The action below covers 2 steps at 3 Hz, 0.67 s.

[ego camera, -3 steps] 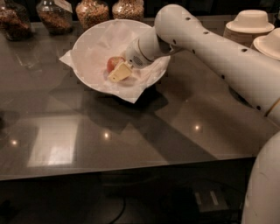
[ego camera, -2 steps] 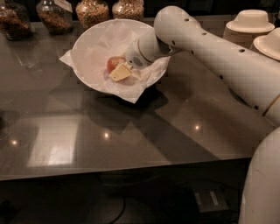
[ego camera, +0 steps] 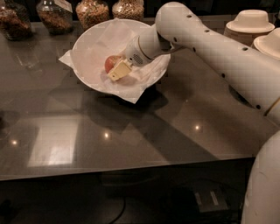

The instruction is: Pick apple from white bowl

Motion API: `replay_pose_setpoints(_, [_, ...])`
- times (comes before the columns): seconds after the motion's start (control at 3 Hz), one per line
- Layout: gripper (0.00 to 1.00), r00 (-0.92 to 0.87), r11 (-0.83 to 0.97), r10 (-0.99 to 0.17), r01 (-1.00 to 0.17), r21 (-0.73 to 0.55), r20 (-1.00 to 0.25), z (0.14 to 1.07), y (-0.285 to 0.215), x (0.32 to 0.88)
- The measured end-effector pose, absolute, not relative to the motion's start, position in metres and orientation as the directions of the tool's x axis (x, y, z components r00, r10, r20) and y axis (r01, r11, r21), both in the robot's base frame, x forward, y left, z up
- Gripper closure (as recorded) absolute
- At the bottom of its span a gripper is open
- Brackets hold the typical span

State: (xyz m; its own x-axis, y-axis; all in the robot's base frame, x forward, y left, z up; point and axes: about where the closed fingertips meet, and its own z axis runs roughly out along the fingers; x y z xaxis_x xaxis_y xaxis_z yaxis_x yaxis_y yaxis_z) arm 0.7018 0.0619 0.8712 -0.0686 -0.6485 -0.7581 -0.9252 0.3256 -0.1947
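The white bowl (ego camera: 87, 65) stands at the back of the dark table, lined with crinkled white paper that sticks out past its rim. The small red-orange apple (ego camera: 109, 62) lies inside it, near the middle. My gripper (ego camera: 116, 70) reaches down into the bowl from the right and sits right against the apple's right and front side, with its pale yellow tip partly covering the apple. The white arm (ego camera: 210, 43) runs from the gripper to the right edge of the view.
Several glass jars of grain (ego camera: 89, 12) stand behind the bowl along the back edge. Stacks of beige paper bowls (ego camera: 251, 22) stand at the back right. The glossy dark table (ego camera: 131, 131) ends at a front edge low in the view.
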Motion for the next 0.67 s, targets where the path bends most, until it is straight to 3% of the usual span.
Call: replay_pose_setpoints(0.67, [1.00,0.026,0.238,-0.638,-0.944,-0.229,-0.770,0.935,0.044,0.676])
